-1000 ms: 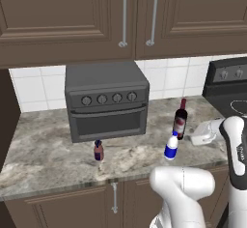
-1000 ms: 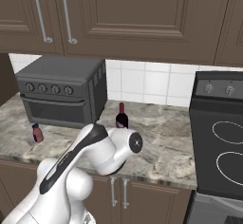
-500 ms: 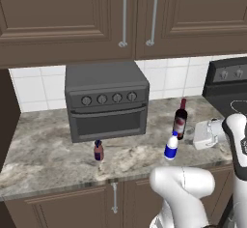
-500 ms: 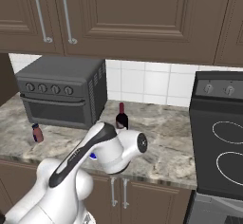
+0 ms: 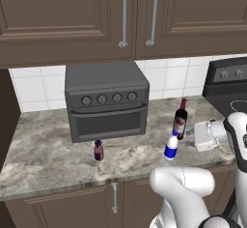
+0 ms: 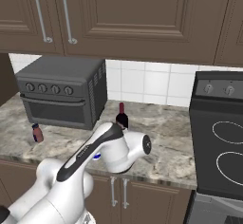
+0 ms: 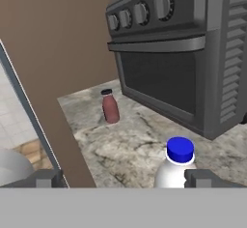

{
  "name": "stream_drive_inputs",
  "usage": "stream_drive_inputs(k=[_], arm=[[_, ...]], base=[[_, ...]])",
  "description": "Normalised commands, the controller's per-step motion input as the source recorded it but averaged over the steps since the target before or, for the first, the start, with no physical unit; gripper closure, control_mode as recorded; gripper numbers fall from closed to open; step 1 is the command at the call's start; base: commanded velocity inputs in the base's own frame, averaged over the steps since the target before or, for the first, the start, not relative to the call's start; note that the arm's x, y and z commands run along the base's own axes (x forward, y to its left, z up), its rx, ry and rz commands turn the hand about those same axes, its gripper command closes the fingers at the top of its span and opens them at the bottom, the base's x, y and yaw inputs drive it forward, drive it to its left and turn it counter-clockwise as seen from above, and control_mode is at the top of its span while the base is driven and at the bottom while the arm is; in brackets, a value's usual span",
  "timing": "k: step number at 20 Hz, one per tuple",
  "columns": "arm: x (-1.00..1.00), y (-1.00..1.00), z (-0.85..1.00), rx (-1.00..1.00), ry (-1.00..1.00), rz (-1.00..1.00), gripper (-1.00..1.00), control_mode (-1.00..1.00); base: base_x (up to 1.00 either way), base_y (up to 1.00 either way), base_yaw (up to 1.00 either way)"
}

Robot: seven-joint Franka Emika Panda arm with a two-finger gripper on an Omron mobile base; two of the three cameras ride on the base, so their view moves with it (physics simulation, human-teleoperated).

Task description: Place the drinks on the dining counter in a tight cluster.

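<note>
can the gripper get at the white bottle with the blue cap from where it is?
Probably yes: the open gripper faces the white bottle, nothing between; the wine bottle stands close behind it.

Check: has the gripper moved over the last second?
Yes. In the left base view the gripper has moved slightly right and toward the counter's front, away from the wine bottle.

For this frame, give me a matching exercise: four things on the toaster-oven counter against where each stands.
Things:
1. wine bottle
2. white bottle with blue cap
3. reddish-brown bottle
4. toaster oven

Places:
A. against the tiled wall
B. just in front of the wine bottle
C. right of the oven
D. before the oven door, near the counter's front edge

Pairs: 1-C, 2-B, 3-D, 4-A
</note>
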Motion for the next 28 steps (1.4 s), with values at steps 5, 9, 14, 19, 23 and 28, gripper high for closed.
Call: stream_drive_inputs(k=[5, 9, 14, 19, 23, 28], arm=[[0.06, 0.0, -0.09, 0.0, 0.0, 0.0, -1.0, -1.0], [0.04, 0.0, -0.1, 0.0, 0.0, 0.0, -1.0, -1.0], [0.17, 0.0, -0.14, 0.0, 0.0, 0.0, -1.0, -1.0], [0.14, -0.06, 0.0, 0.0, 0.0, 0.0, -1.0, -1.0], [0.11, -0.1, 0.0, 0.0, 0.0, 0.0, -1.0, -1.0], [0.03, -0.03, 0.0, 0.0, 0.0, 0.0, -1.0, -1.0]], base=[[0.0, 0.0, 0.0], [0.0, 0.0, 0.0], [0.0, 0.0, 0.0], [0.0, 0.0, 0.0], [0.0, 0.0, 0.0], [0.0, 0.0, 0.0]])
